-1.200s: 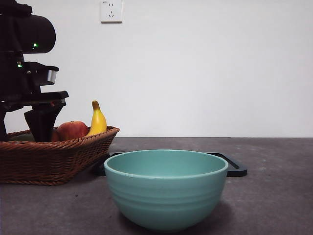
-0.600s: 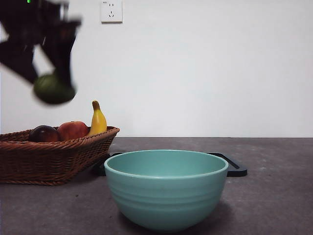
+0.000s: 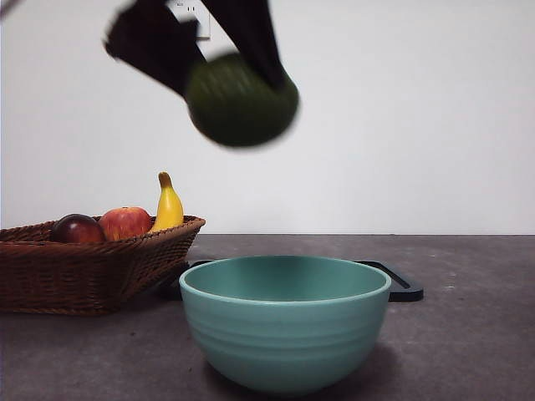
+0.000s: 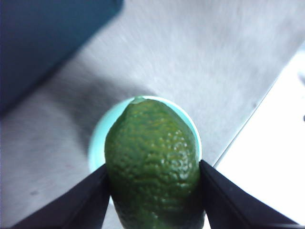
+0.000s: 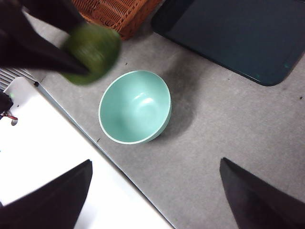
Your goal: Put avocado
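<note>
Above bowl (image 3: 284, 322), pebbly oval avocado (image 3: 242, 100), left gripper (image 4: 153, 179)

avocado (image 3: 241, 100) | dull dark green, oval, pebbled skin | held aloft, a black finger on each side | above the counter, over the bowl's left rim, apparently; blurred

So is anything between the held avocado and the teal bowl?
Nothing: the front view shows only bare wall between the avocado, clamped in the left gripper, and the teal bowl.
</note>
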Controlling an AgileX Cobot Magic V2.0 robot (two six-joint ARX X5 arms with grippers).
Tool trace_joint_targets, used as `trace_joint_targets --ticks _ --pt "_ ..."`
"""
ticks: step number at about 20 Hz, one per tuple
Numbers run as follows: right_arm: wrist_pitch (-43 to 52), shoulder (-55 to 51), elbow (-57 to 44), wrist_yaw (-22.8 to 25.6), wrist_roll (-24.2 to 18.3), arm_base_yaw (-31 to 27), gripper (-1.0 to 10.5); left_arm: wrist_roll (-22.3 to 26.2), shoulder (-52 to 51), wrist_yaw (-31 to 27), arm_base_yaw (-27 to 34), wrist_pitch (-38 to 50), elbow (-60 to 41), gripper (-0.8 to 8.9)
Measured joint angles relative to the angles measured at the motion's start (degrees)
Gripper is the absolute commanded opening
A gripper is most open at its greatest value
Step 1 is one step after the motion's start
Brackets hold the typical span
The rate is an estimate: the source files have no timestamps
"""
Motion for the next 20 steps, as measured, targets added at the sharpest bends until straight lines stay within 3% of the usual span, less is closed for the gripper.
trace_joint_targets --ticks 11,20 --pt "0.00 0.00 0.00 0.00 0.02 0.00 4.3 0.07 15.85 -7.52 -6.10 3.98 0.00 2.39" --pt "0.02 0.00 0.00 0.00 0.02 0.00 4.3 0.22 19.56 -7.93 -6.10 5.92 0.00 2.52"
